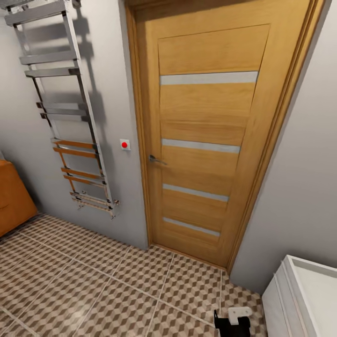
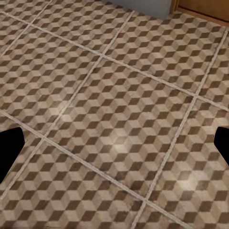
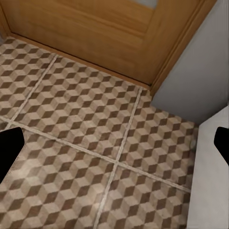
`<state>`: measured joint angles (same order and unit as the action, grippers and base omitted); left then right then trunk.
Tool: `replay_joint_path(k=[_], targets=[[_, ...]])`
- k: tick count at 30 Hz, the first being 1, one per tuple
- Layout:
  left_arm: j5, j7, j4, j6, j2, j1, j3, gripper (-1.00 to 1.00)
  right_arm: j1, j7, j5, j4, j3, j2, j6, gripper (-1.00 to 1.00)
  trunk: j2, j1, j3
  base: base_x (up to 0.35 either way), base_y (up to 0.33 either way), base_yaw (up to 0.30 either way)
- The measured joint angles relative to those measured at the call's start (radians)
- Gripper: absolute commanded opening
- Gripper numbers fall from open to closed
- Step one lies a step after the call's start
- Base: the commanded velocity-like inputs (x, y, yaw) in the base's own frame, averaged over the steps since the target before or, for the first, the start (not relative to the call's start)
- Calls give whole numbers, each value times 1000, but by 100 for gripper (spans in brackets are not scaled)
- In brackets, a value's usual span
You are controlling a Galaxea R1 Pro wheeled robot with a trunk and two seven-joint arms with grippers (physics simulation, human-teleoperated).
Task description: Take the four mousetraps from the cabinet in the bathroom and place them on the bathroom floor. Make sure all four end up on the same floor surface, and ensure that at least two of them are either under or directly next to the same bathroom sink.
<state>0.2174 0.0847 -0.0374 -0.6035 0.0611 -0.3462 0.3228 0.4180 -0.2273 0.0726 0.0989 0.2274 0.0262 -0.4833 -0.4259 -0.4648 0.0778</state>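
Tiled floor (image 1: 93, 290) with a brown and beige cube pattern ran up to a grey wall and a shut wooden door (image 1: 210, 135). A shiny towel rail (image 1: 65, 107) hung on the wall, with a small red button (image 1: 124, 144) beside the door frame. At the far left edge, an orange-brown corner of the cabinet (image 1: 11, 196) peeked in. At the bottom right stood the white sink unit (image 1: 304, 299). A bit of black and white robot part (image 1: 232, 320) showed low down near the sink unit.

No mousetraps could be seen, so they were judged to be inside the cabinet, with none on the floor yet.

The left claw (image 2: 114, 148) looked down at bare tiles. Its two dark fingertips (image 2: 8, 151) sat at the far edges of that view, so it was spread wide and held nothing. The right claw (image 3: 114, 150) was also spread wide and empty, looking down at tiles, the bottom of the door and a white edge that was likely the sink unit.

The step in hand seemed to be getting over to the cabinet. To do it well, the robot should turn left until the cabinet front is in the middle of the head view. It should stop close enough to reach a drawer slot, but not so close that a drawer bumps it. It should keep both arms in, away from the rail and the door. It helps to remember that the sink is just to the right, because two traps must go next to it.
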Motion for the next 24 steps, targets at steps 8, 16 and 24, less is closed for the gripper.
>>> replay_joint_path(k=[8, 16, 24], targets=[[1, 0, 0, 0, 0, 0, 0, 100, 0, 0, 0, 0, 0, 0, 0, 100, 0, 0, 0, 0, 0, 260], [0, 0, 0, 0, 0, 0, 0, 100, 0, 0, 0, 0, 0, 0, 0, 100, 0, 0, 0, 0, 0, 260], [0, 0, 0, 0, 0, 0, 0, 100, 0, 0, 0, 0, 0, 0, 0, 100, 0, 0, 0, 0, 0, 260]])
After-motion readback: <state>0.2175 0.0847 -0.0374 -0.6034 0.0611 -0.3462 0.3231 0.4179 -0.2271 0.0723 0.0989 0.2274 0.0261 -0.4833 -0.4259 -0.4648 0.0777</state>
